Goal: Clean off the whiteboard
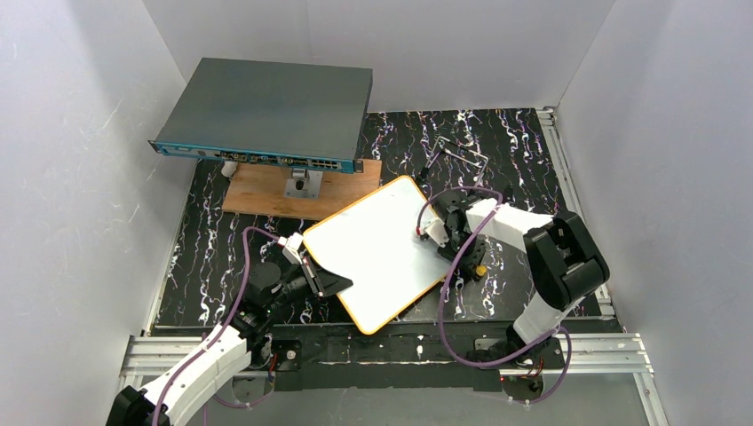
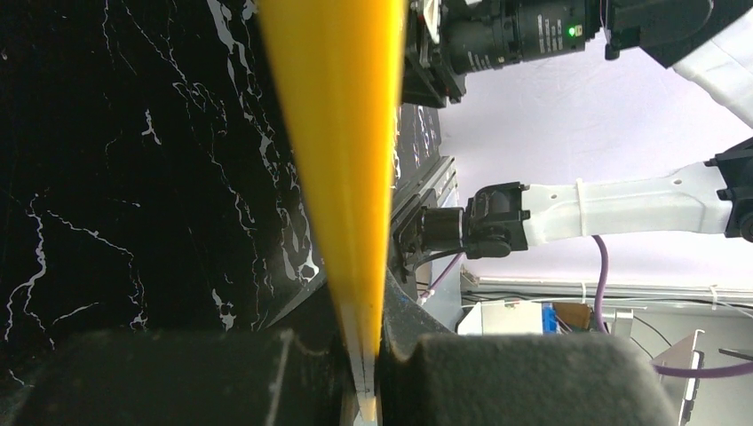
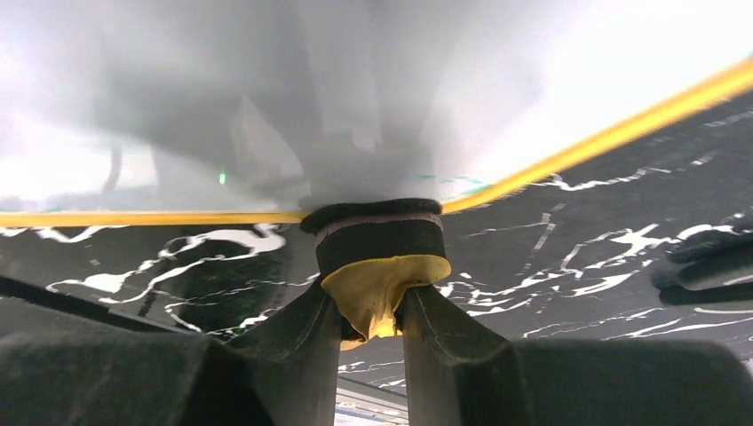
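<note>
Holding the whiteboard (image 1: 377, 253) at frame centre, your left gripper (image 2: 362, 373) is clamped on its yellow rim. Your right gripper (image 3: 373, 333) pinches an eraser pad (image 3: 380, 240) at the board's right edge. Pressing hard could twist the board out of that thin grip.

One whiteboard (image 1: 377, 251), yellow-framed. Two grippers: left gripper (image 1: 321, 277) at whiteboard's near-left edge, right gripper (image 1: 435, 232) at its right edge. One eraser pad (image 3: 380, 253), black with yellow, against whiteboard's right edge. One dark-grey flat box (image 1: 266, 111) beyond whiteboard. One wooden board (image 1: 266, 191) between box and whiteboard. One bent wire piece (image 1: 463, 151) past whiteboard's far corner. One black marbled mat (image 1: 524, 151) under whiteboard
</note>
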Robot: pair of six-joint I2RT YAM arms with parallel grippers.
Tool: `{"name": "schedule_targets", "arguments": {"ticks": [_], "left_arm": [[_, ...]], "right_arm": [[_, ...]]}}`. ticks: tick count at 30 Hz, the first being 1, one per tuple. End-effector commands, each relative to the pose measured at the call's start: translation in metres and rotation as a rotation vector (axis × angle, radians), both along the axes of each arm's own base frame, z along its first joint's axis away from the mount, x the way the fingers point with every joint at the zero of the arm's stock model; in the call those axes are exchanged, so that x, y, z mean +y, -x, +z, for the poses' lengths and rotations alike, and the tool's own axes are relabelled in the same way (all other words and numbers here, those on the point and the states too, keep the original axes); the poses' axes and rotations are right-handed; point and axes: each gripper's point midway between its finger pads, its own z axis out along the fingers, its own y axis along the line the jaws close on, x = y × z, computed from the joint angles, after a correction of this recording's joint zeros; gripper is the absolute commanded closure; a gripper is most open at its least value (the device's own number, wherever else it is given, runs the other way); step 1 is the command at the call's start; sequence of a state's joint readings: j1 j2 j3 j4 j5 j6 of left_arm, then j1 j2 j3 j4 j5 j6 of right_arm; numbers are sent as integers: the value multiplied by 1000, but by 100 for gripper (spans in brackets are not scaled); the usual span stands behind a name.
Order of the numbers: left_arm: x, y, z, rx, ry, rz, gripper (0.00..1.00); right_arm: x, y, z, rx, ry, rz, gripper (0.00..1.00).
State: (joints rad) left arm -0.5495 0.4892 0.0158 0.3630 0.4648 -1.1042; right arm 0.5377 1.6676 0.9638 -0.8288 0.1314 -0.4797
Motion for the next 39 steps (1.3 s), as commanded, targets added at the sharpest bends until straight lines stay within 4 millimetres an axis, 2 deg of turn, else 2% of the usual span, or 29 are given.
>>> {"name": "schedule_targets", "arguments": {"ticks": [1, 5, 8, 11, 13, 18, 23, 29, 33, 39], "left_arm": [[-6, -5, 36, -151, 56, -27, 100], [-6, -3, 38, -156, 63, -31, 100], [-6, -3, 40, -160, 64, -30, 100], [-5, -3, 40, -162, 66, -30, 100], [-5, -3, 40, -162, 68, -30, 100], [-5, -3, 40, -165, 69, -28, 100], [-6, -4, 39, -163, 74, -30, 100], [-7, -4, 41, -170, 81, -32, 100], [-7, -4, 41, -171, 82, -32, 100], [-7, -3, 44, -176, 87, -33, 100]], "right_arm": [[22, 14, 9, 6, -62, 52, 99], [41, -23, 39, -124, -168, -12, 99], [42, -54, 61, -197, -225, -88, 99], [37, -68, 61, -182, -230, -134, 99], [34, -64, 49, -131, -214, -138, 99], [29, -26, 23, 23, -181, -100, 99], [22, -1, 15, 83, -164, -58, 99], [8, 18, 6, 154, -91, -34, 99], [12, 7, 7, 121, -98, -35, 99], [35, -30, 17, 44, -147, -82, 99]]}}
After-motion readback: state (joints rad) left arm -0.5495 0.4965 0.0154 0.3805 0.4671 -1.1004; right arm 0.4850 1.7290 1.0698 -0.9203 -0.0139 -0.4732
